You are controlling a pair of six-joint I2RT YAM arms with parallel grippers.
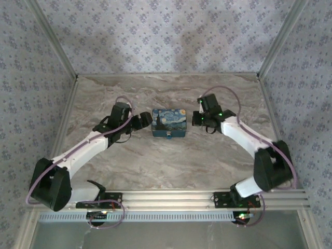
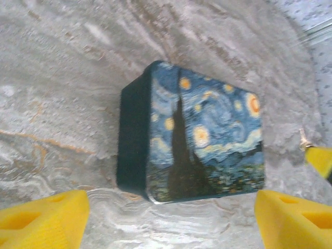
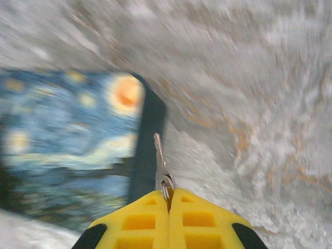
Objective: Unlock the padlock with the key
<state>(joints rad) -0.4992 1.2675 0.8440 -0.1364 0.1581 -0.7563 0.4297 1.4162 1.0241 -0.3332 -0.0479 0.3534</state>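
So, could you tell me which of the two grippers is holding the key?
The right gripper: it is shut on the key, whose blade points outward. The left gripper is open and empty, facing the painted box.

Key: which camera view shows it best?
The right wrist view: the key stands close up, pinched in the shut right gripper. The left wrist view catches a small glimpse at its right edge; from above it is too small to tell.
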